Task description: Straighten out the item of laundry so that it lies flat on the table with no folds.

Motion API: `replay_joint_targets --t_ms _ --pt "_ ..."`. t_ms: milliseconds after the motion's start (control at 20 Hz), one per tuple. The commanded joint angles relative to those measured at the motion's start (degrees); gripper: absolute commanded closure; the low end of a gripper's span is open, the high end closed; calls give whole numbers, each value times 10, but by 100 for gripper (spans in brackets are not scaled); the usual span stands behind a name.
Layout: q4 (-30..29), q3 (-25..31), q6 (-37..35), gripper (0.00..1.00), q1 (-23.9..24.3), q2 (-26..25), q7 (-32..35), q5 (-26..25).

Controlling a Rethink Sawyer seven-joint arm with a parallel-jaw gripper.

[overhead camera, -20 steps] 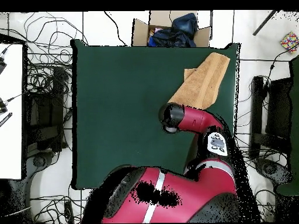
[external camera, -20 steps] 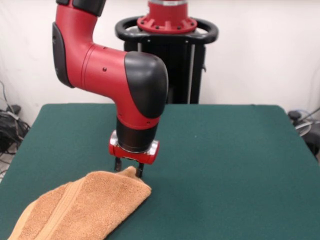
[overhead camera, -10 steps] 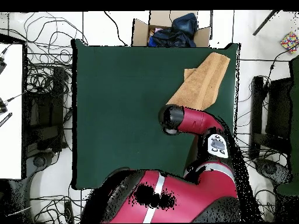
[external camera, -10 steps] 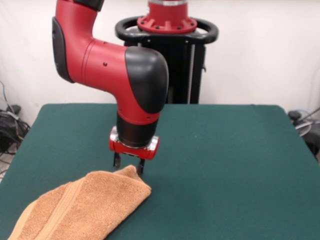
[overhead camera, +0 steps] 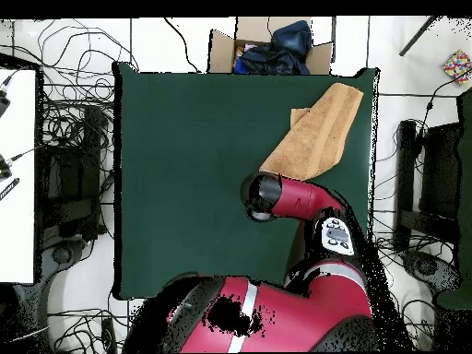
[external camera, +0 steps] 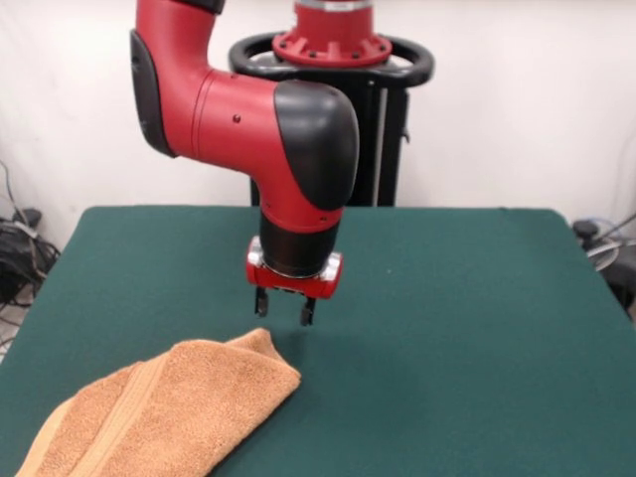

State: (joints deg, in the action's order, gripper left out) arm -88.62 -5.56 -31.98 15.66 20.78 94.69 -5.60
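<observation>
Green counter [external camera: 477,318] carries one folded towel [external camera: 169,407], just below my one gripper [external camera: 283,308], which hangs apart, empty.

Towel [external camera: 159,417] cut off at bottom edge

Open cardboard box [overhead camera: 267,46] holding dark blue cloth [overhead camera: 277,48]; tangled cables [overhead camera: 74,138] on white floor; multicoloured object [overhead camera: 457,65].

The red and black arm bends down from above, wrist vertical, claw [external camera: 283,309] pointing straight down and hanging in the air. Its two short black fingers [external camera: 261,302] stand apart, gripping nothing at all.
</observation>
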Motion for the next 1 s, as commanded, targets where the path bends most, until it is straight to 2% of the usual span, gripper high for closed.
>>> replay_joint_targets --t_ms 50,250,1000 --pt "-15 58 34 0 4 -18 34 -17" --pt "1 53 35 0 -3 -27 30 -25" --pt "-12 33 39 0 -18 -15 52 -27"
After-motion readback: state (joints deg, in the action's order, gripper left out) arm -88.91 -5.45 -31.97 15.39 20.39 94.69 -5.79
